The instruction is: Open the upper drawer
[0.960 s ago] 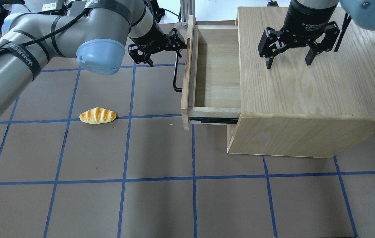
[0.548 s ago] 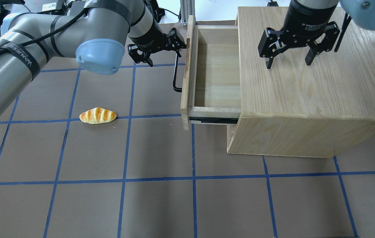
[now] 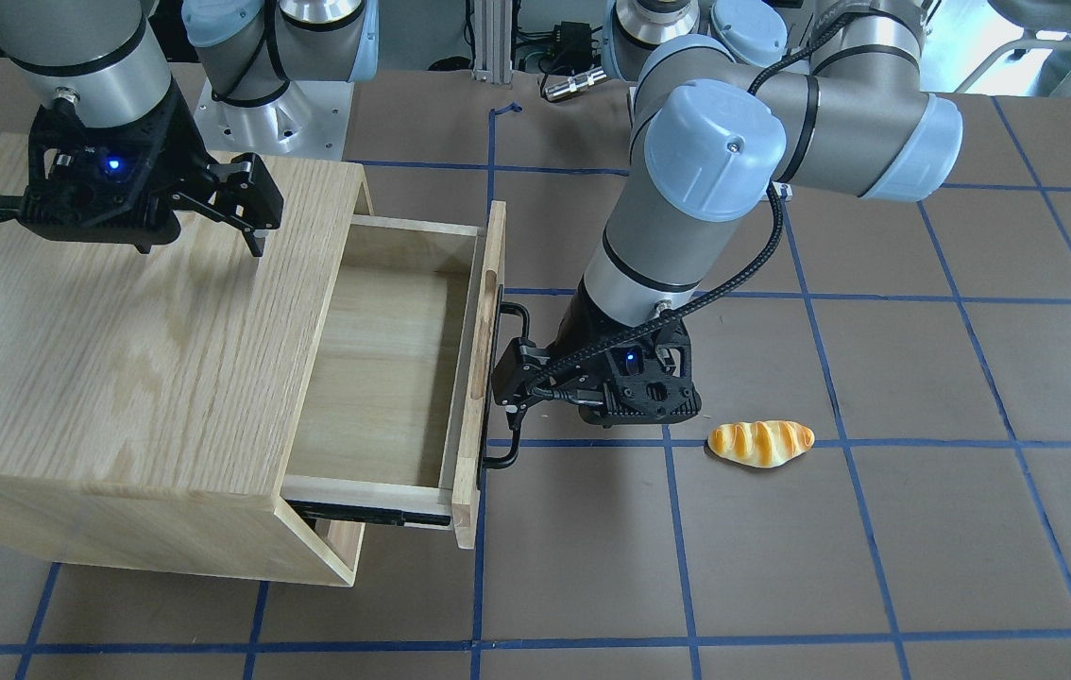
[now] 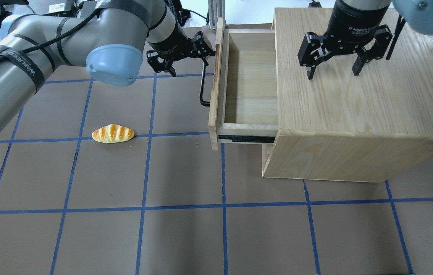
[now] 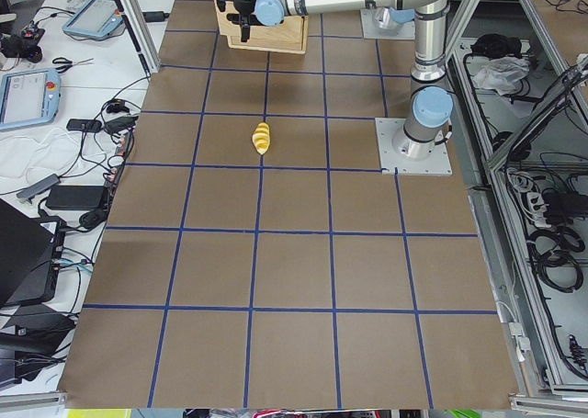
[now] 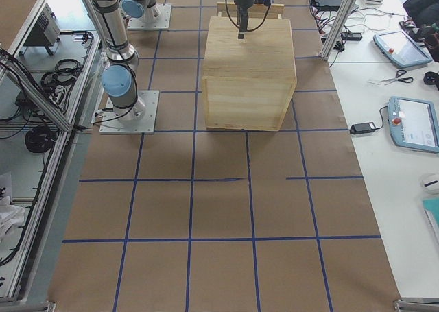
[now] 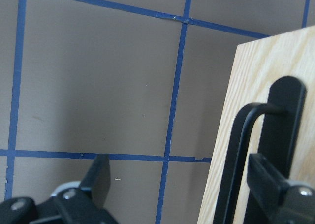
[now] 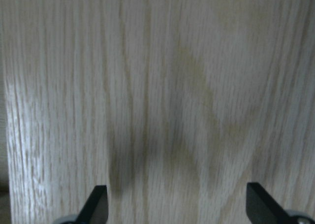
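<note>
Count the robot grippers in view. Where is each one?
2. The left gripper is open and straddles the black bar handle of the upper drawer, which stands pulled out. The right gripper is open above the cabinet top. None appears hidden.

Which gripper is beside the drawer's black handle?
The left gripper, open at the handle of the upper drawer; the right gripper hangs over the cabinet top.
</note>
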Controlling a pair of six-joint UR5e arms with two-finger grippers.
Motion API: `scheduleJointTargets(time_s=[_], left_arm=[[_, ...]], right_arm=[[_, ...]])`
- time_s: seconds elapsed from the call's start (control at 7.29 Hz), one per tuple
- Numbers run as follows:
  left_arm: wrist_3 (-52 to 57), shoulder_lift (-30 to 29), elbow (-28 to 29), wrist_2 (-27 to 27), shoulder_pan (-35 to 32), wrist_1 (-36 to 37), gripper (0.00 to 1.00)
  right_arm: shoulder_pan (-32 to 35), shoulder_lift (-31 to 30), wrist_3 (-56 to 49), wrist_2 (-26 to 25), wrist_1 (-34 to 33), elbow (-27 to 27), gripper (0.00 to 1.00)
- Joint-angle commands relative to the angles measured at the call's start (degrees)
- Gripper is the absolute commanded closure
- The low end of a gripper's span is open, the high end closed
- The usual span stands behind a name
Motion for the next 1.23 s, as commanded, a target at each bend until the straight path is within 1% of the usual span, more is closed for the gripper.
scheduleJointTargets(time_s=[0.0,0.27,0.41,0.55,0.69,0.82,0.96,1.1], left_arm=[[1.2,0.2,0.0,0.0,0.3,0.0,0.0],[1.4,0.6,0.1,0.2,1.0,-1.1,0.0],[2.3,1.7,0.2,2.4,2.4,-3.7,0.0],[5.8,3.2,1.1,2.5,4.3,-7.2,0.0],[8.4,5.1,2.3,4.7,6.7,-10.1,0.0],[12.8,6.8,2.9,7.3,9.2,-14.7,0.0],[16.4,8.6,2.3,7.6,10.9,-18.3,0.0],[16.5,9.8,2.0,9.6,11.6,-18.7,0.0]], right_arm=[[0.0,0.0,0.0,0.0,0.0,0.1,0.0],[0.0,0.0,0.0,0.0,0.0,0.1,0.0],[0.0,0.0,0.0,0.0,0.0,0.0,0.0],[0.0,0.0,0.0,0.0,0.0,0.0,0.0],[0.0,0.0,0.0,0.0,0.0,0.0,0.0],[0.0,0.0,0.0,0.0,0.0,0.1,0.0],[0.0,0.0,0.0,0.0,0.0,0.0,0.0],[0.0,0.0,0.0,0.0,0.0,0.0,0.0]])
